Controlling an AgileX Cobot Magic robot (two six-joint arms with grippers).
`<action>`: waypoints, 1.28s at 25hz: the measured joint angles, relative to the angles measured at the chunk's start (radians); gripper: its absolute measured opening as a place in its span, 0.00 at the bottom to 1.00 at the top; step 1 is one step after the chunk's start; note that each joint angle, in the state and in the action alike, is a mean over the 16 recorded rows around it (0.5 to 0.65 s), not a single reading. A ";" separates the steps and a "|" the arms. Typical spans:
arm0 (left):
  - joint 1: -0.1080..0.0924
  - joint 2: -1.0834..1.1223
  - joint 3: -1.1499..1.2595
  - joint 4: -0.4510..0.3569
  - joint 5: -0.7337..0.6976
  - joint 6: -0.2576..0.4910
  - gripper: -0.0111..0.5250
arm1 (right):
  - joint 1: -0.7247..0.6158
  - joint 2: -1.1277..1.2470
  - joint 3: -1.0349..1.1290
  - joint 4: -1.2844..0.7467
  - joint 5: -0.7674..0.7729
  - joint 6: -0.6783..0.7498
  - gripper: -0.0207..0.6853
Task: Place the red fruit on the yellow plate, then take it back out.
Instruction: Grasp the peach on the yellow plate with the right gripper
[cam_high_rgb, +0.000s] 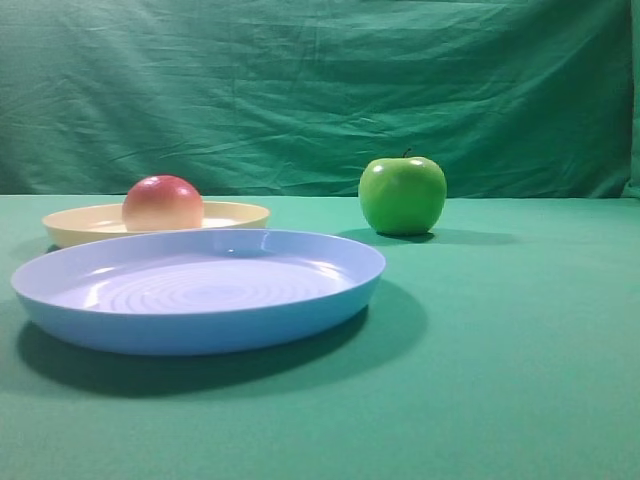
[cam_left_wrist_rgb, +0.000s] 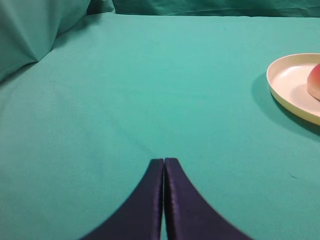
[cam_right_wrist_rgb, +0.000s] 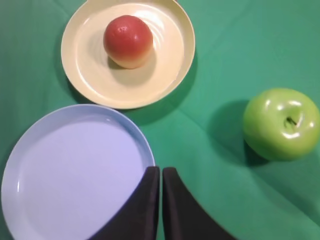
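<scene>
The red fruit (cam_high_rgb: 162, 203) (cam_right_wrist_rgb: 128, 41) rests inside the yellow plate (cam_high_rgb: 235, 213) (cam_right_wrist_rgb: 84, 75), red on top and pale below. In the left wrist view only the plate's left half (cam_left_wrist_rgb: 290, 85) and a sliver of the fruit (cam_left_wrist_rgb: 315, 82) show at the right edge. My right gripper (cam_right_wrist_rgb: 161, 169) hangs high above the table, shut and empty, its tips over the blue plate's right rim and well short of the fruit. My left gripper (cam_left_wrist_rgb: 163, 160) is shut and empty over bare cloth, left of the yellow plate. Neither gripper appears in the exterior view.
A larger light blue plate (cam_high_rgb: 60, 310) (cam_right_wrist_rgb: 30, 210) lies in front of the yellow one. A glossy green apple (cam_high_rgb: 402, 195) (cam_right_wrist_rgb: 281, 123) stands to the right. Green cloth covers the table and rises as a backdrop (cam_high_rgb: 320, 90); it bunches at the far left (cam_left_wrist_rgb: 30, 35).
</scene>
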 joint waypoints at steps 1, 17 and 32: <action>0.000 0.000 0.000 0.000 0.000 0.000 0.02 | 0.006 0.047 -0.038 0.005 0.002 -0.008 0.06; 0.000 0.000 0.000 0.000 0.000 0.000 0.02 | 0.071 0.579 -0.486 0.098 -0.071 -0.145 0.73; 0.000 0.000 0.000 0.000 0.000 0.000 0.02 | 0.109 0.756 -0.531 0.164 -0.282 -0.189 0.94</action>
